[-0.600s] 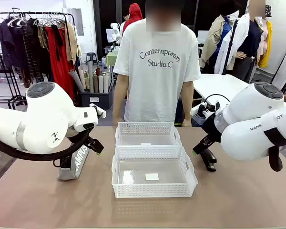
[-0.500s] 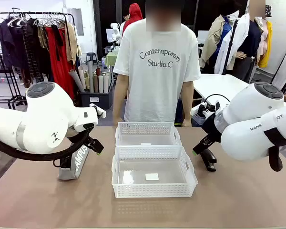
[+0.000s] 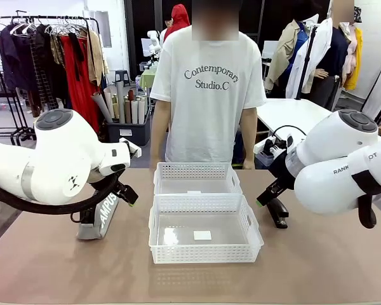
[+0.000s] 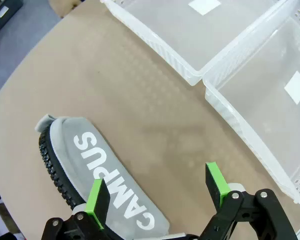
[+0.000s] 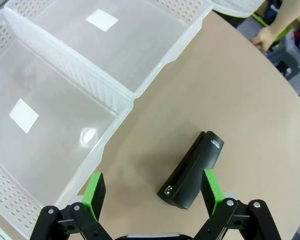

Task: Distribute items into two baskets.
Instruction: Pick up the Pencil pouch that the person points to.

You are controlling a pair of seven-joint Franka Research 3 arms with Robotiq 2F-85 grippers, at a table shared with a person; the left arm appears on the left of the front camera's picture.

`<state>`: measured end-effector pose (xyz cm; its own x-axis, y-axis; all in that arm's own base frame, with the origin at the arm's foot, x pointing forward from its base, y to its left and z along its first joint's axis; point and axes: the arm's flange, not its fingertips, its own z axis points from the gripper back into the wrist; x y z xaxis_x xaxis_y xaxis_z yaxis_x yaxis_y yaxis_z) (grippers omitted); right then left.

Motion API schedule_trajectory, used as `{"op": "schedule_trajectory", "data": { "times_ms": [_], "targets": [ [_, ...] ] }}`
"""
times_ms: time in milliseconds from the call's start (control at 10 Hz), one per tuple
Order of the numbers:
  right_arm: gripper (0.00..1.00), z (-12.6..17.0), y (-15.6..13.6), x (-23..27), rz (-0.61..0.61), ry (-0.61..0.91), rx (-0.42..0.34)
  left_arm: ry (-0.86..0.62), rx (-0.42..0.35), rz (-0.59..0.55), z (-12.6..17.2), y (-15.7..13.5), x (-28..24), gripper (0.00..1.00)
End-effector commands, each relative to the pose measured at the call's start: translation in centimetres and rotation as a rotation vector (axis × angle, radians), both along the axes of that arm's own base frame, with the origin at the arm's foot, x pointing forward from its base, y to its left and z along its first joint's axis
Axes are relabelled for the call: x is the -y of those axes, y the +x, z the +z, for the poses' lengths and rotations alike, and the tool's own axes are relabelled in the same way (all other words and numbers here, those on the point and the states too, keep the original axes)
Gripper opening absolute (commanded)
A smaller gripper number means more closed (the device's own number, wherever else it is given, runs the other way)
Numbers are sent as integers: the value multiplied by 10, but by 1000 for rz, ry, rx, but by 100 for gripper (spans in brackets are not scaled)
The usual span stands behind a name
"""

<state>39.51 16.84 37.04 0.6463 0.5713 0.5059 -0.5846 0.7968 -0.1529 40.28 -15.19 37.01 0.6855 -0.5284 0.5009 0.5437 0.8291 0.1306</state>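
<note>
Stillness is the only news: set against the pictures from half a second earlier, neither arm nor any item on the brown matte tabletop (image 3: 317,267) has shifted, so I judge that the distributing has not begun and both grasps are still to be made. The left claw (image 4: 156,187) is spread wide and holds nothing. It hangs over the grey soft fabric pouch with white "CAMPUS" lettering (image 4: 90,165), which lies toward the tabletop's left edge. The pouch sits off-centre under one green pad, and its coarse black zipper runs along the rounded side. The right claw (image 5: 152,190) is equally wide and empty. It hangs above the small black hard-shelled stapler (image 5: 192,170), which is closed and smooth. The stapler rests toward the right edge, closer to one pad than the other. In the tabletop's middle, the near white rectangular plastic basket with lattice walls (image 3: 203,254) touches a matching far basket (image 3: 197,170) that stands toward the far edge. Both are rigid, with glossy clear bottoms that each bear a white label, and nothing is in them. The soft pouch will likely squash under the pads, whereas the stapler should not give. A person in a white T-shirt stands at the far edge with arms down.
</note>
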Motion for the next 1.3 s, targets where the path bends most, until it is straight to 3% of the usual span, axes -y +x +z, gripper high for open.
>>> {"op": "schedule_trajectory", "data": {
  "times_ms": [0, 1200],
  "targets": [
    [100, 0, 0, 0, 0, 1, 0, 0, 0, 0, 0, 0, 0, 100],
    [100, 0, 0, 0, 0, 1, 0, 0, 0, 0, 0, 0, 0, 100]
  ]
}}
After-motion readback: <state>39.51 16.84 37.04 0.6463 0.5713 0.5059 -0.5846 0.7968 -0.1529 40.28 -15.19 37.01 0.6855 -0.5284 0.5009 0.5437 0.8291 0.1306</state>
